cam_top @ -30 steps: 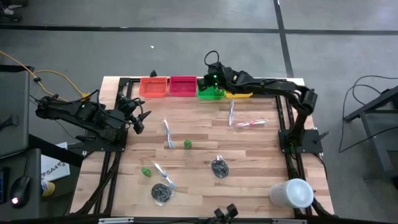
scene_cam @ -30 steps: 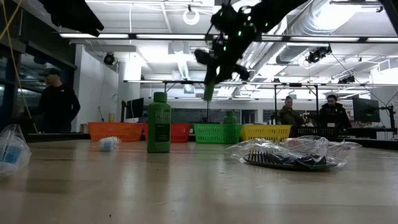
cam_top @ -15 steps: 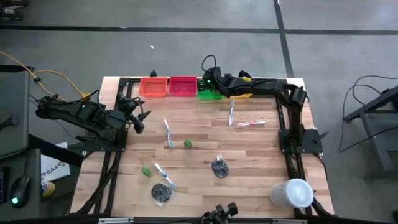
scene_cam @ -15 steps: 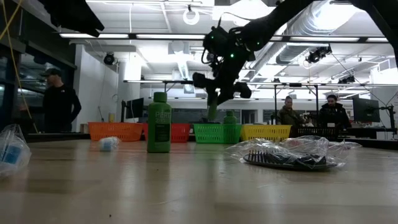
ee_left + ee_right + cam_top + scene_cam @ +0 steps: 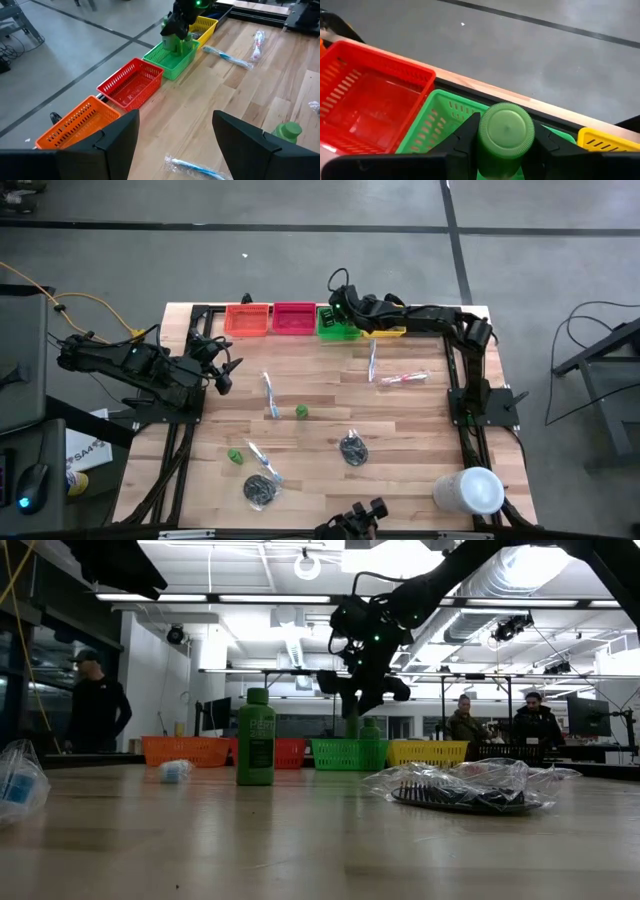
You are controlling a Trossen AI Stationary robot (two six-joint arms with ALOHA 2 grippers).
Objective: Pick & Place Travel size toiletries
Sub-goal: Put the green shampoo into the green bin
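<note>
Over the green bin point(image 5: 435, 125) at the counter's point(image 5: 420, 430) far edge, my right tool point(image 5: 506, 142) has its fingers clamped on a green bottle point(image 5: 506, 134), cap up. Left tool point(image 5: 175, 135) waits half-open, holding nothing.

Five bins line the wooden table's point(image 5: 420, 430) twelve o'clock edge: orange point(image 5: 248, 319), red point(image 5: 293, 318), green point(image 5: 335, 331), yellow point(image 5: 388, 332), black. A large white cylinder point(image 5: 468, 490) sits at five o'clock. People point(image 5: 95, 710) stand in the room behind.

Lighting's pretty even from overhead, so the wooden surface point(image 5: 330, 405) barely shows shadows. In the low view the ceiling lights point(image 5: 400, 555) blow out white and everything's backlit, with the wrapped bundle point(image 5: 15, 785) at the edge blurry.
</note>
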